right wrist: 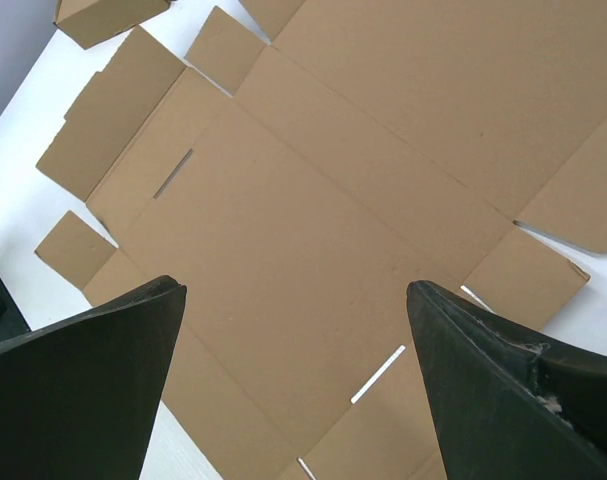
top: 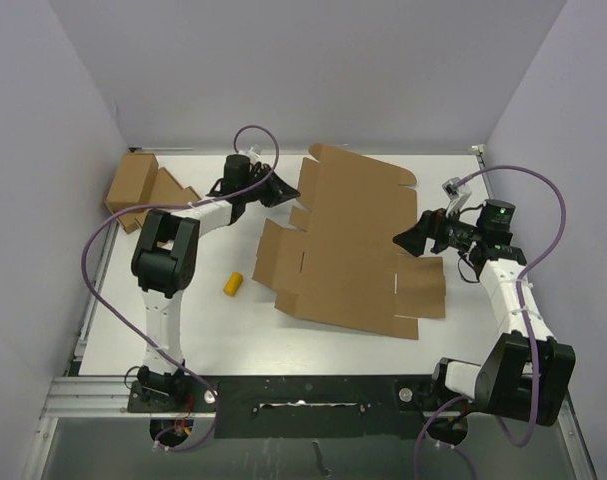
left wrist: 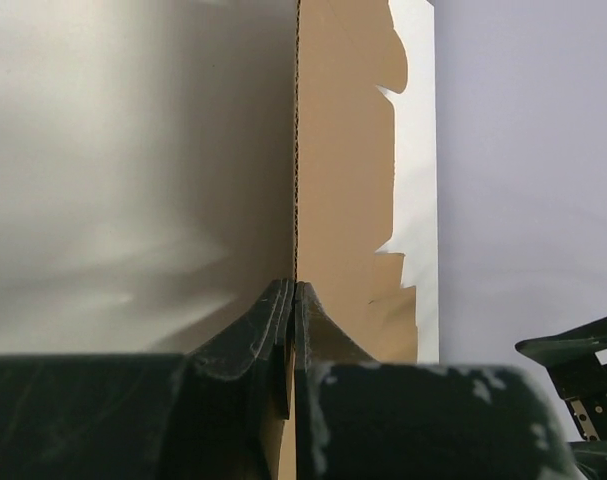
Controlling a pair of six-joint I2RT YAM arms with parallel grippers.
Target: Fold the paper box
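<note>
Cardboard edge of paper box (top: 353, 250) pinched by left gripper (left wrist: 294, 295), right gripper (right wrist: 295, 290) gaping over centre panel; best hinge flap slowly at crease, right pinning base.

The top view is bright and even, and the light seems to come from above, diffuse. The flat brown die-cut cardboard sheet (top: 353, 250) and the arms throw only soft, short shadows on the white table (top: 213, 320), which has no hard glare.

In the left wrist view the black fingers (left wrist: 248, 345) of the left gripper (left wrist: 294, 300) are close and a little soft. A smooth grey area (left wrist: 133, 180) at the left is fully blurred, with a pale sheen.

In the right wrist view the sheet is sharp, the dark fingers (right wrist: 83, 390) of the right gripper (right wrist: 295, 290) show almost no detail, and the table looks nearly washed out.
</note>
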